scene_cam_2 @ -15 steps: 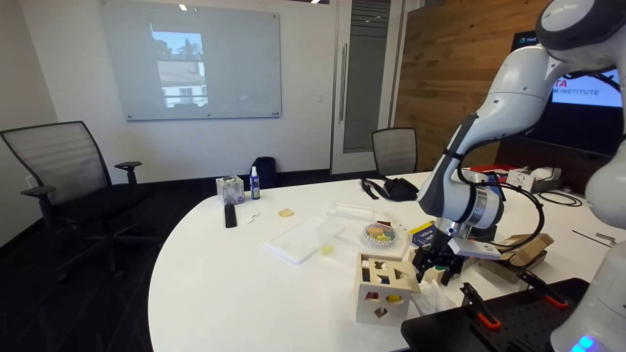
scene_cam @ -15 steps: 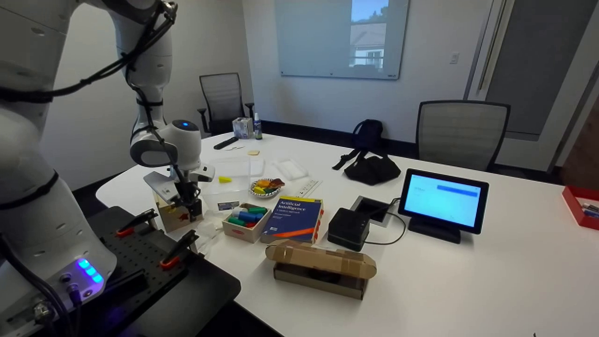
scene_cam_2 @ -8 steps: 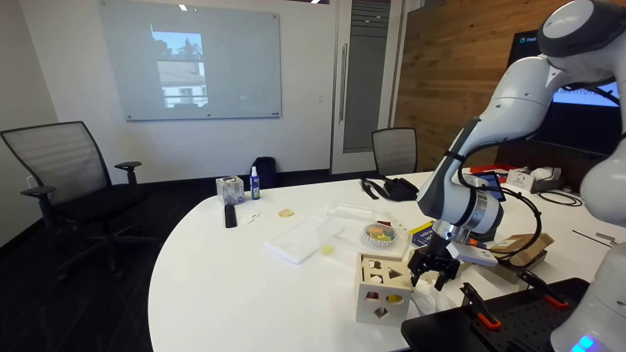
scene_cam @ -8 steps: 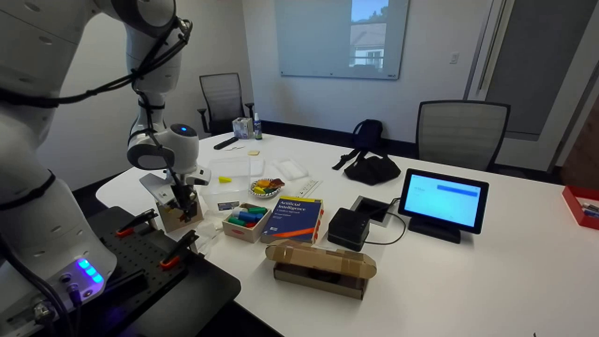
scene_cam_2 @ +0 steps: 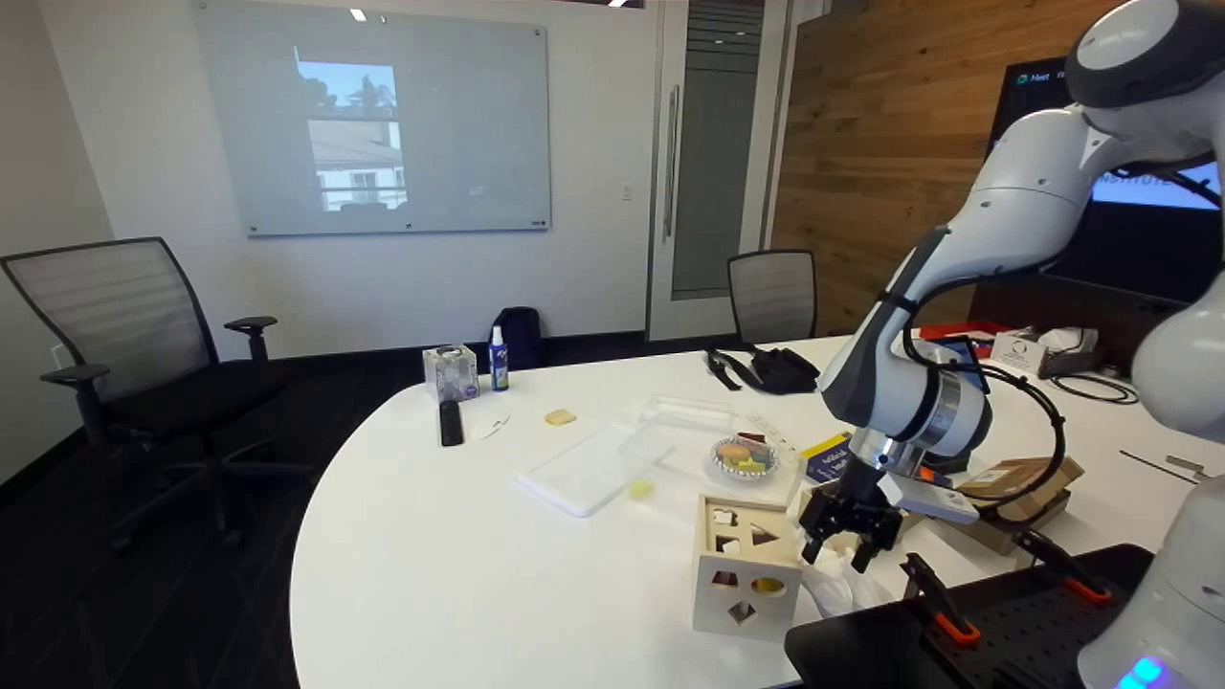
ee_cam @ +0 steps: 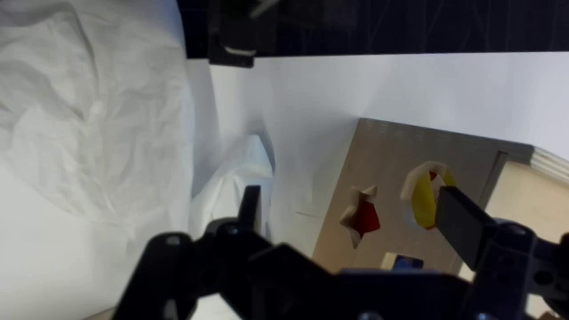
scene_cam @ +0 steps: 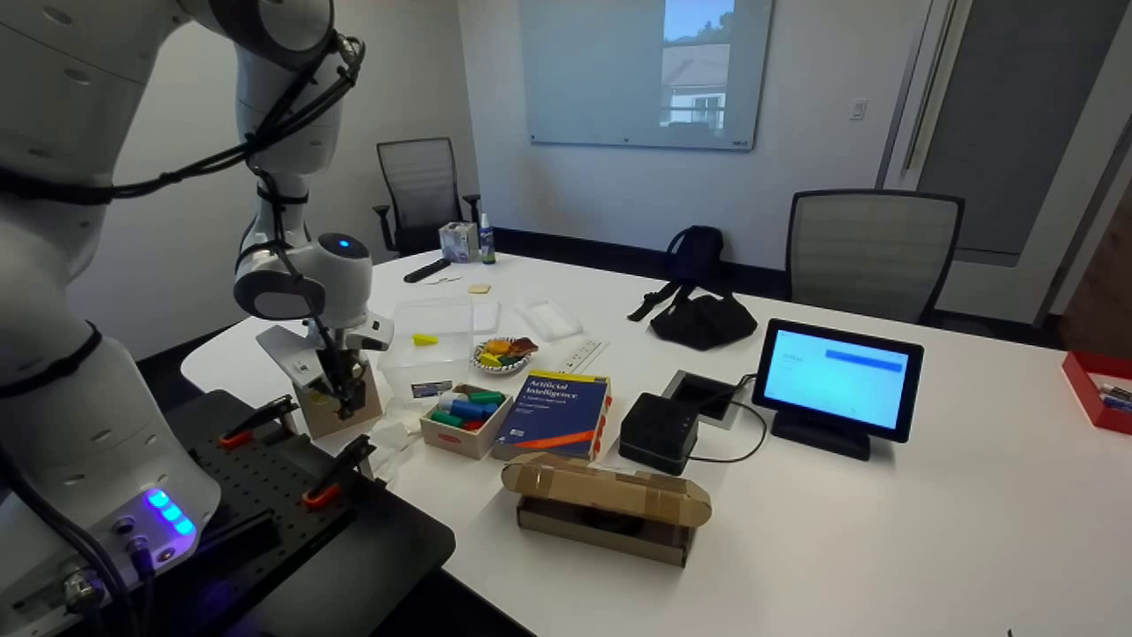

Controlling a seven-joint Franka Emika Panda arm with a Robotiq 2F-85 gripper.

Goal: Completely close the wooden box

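Note:
The wooden box (scene_cam_2: 718,608) is a light-wood cube with cut-out holes, upright on the white table near the robot's base. Its lid panel (scene_cam_2: 751,552) with cut-outs lies within the top frame. Coloured pieces show inside through the holes. My gripper (scene_cam_2: 836,559) is open and empty, just beside the box on the robot's side, fingers pointing down. In an exterior view the gripper (scene_cam: 347,411) hides part of the box (scene_cam: 370,398). In the wrist view the box (ee_cam: 391,142) is at the right, behind the right finger of the gripper (ee_cam: 351,195); I cannot tell if they touch.
A crumpled white bag (ee_cam: 111,111) lies beside the box. A small box of coloured blocks (scene_cam: 455,440), a book (scene_cam: 553,411), a clear plastic bin (scene_cam: 442,354) and an open cardboard box (scene_cam: 610,531) stand nearby. Clamps (scene_cam_2: 943,612) rise from the black mount.
The lid panel stuck out past the box's edge on the gripper's side a second ago; it has slid inward and now lies within the top. The gripper has shifted slightly and stays open.

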